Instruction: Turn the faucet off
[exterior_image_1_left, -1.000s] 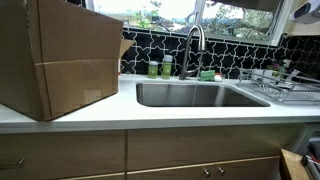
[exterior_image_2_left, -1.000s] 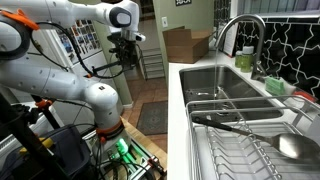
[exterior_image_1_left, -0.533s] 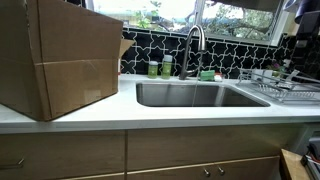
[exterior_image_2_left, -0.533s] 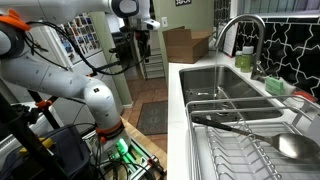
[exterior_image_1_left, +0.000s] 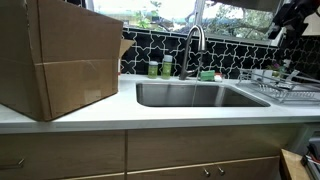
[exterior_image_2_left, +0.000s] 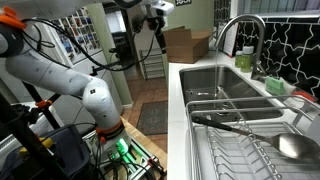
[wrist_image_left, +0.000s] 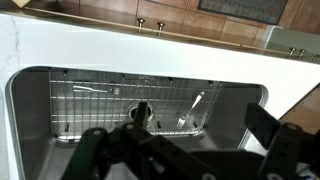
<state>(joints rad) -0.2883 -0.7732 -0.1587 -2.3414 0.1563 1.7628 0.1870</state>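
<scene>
Pincer (wrist_image_left: 176, 128) looks spread with nothing in it, hanging high up near the sink (exterior_image_1_left: 190, 96); faucet (exterior_image_1_left: 194, 45) stands at the back rim beside the green bottles (exterior_image_1_left: 160, 68), well apart from the arm; I'd line up with the handle first, then push gently; can't make out the handle myself.

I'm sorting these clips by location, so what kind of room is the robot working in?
Most likely a home kitchen: a stainless steel sink sits in a white countertop, a gooseneck faucet stands before a black tiled backsplash, and a dish rack sits beside the sink.
</scene>
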